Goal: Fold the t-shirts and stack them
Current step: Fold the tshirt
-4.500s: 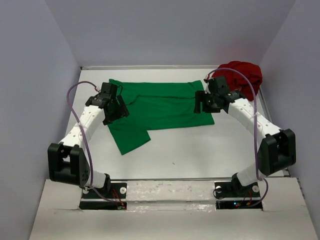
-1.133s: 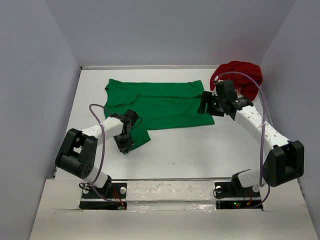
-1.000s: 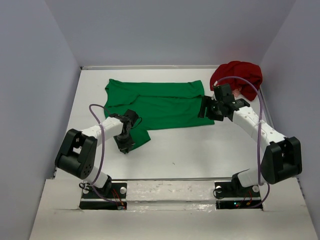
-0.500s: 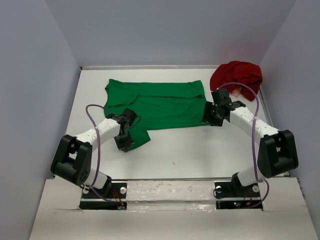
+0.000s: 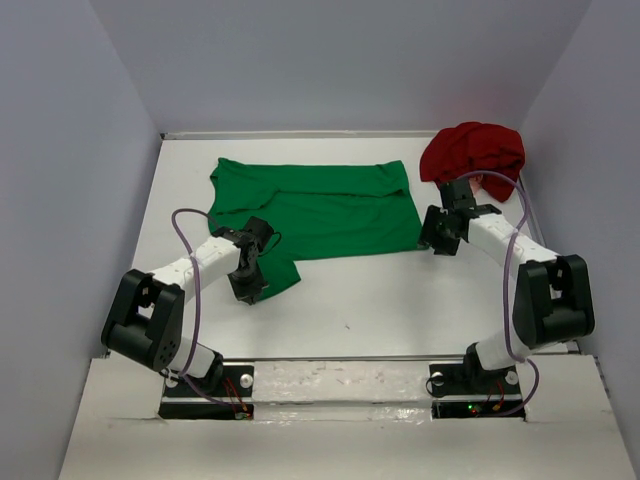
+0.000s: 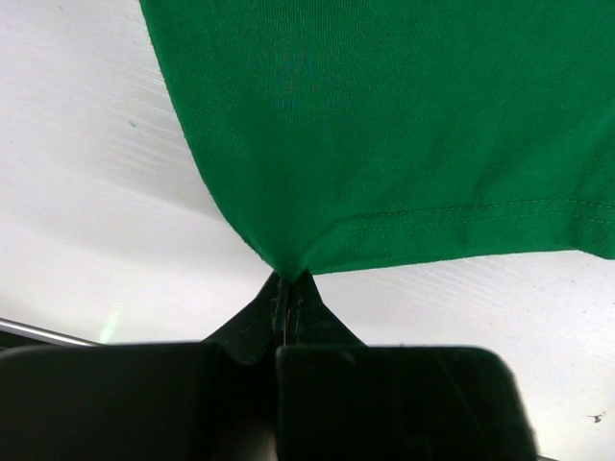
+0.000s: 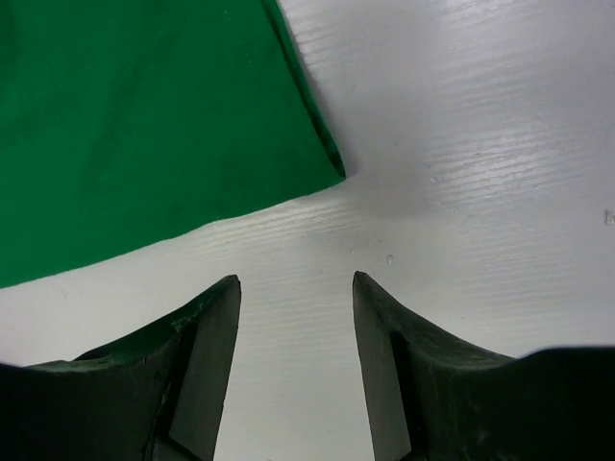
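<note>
The right hand (image 7: 294, 280) has been lowered beside the green shirt's (image 5: 320, 205) corner and is held open over the table (image 5: 400, 300); the left hand (image 6: 286, 284) is clamped on another corner.

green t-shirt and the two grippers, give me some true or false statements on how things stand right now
1. The left gripper is shut on a corner of the green t-shirt. True.
2. The right gripper has the green t-shirt clamped between its fingers. False: its jaws stand apart over the bare table, and the shirt's corner lies just ahead of them, untouched.
3. The dark red t-shirt lies folded on top of the green one. False: it sits bunched up at the far right corner of the table, beside the green t-shirt and not on it.
4. The green t-shirt lies spread mostly flat on the table. True.
</note>
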Action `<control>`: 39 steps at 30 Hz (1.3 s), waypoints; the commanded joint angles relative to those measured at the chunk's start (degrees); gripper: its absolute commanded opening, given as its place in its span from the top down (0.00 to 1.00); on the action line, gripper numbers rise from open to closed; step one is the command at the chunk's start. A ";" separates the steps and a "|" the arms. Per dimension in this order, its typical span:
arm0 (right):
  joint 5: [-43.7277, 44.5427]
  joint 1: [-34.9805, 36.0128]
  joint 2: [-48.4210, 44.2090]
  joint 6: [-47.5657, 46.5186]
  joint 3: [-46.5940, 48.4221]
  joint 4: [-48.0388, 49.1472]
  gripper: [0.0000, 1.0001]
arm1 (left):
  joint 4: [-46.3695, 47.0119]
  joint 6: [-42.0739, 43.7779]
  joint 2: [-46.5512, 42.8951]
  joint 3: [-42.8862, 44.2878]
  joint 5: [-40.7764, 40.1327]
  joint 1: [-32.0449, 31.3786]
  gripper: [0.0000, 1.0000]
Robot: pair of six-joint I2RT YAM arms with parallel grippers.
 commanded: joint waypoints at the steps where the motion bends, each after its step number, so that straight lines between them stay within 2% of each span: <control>1: -1.06 -0.81 1.37 -1.38 -0.04 3.49 0.44 | -0.99 0.81 0.42 1.60 0.10 0.25 1.00; 13: -5.36 -4.77 5.94 -1.82 1.89 5.34 0.44 | -0.90 1.60 0.43 2.30 0.28 0.25 1.00; 22: -7.82 -5.30 12.27 -2.96 4.08 8.41 0.52 | -0.72 1.69 0.51 2.74 0.90 0.43 1.00; 25: -8.61 -5.30 13.85 -3.05 4.79 8.85 0.58 | -0.81 1.87 0.43 2.92 0.99 0.43 1.00; 30: -9.50 -5.30 15.96 -3.76 6.28 9.47 0.82 | -0.64 1.96 0.86 2.92 0.81 0.43 1.00; 31: -9.23 -5.30 15.70 -3.76 6.29 9.38 1.00 | -0.55 2.04 0.86 3.01 0.90 0.43 1.00; 39: -6.51 -4.60 8.15 -5.60 5.93 7.63 1.00 | 0.51 2.39 2.44 2.83 0.90 0.34 1.00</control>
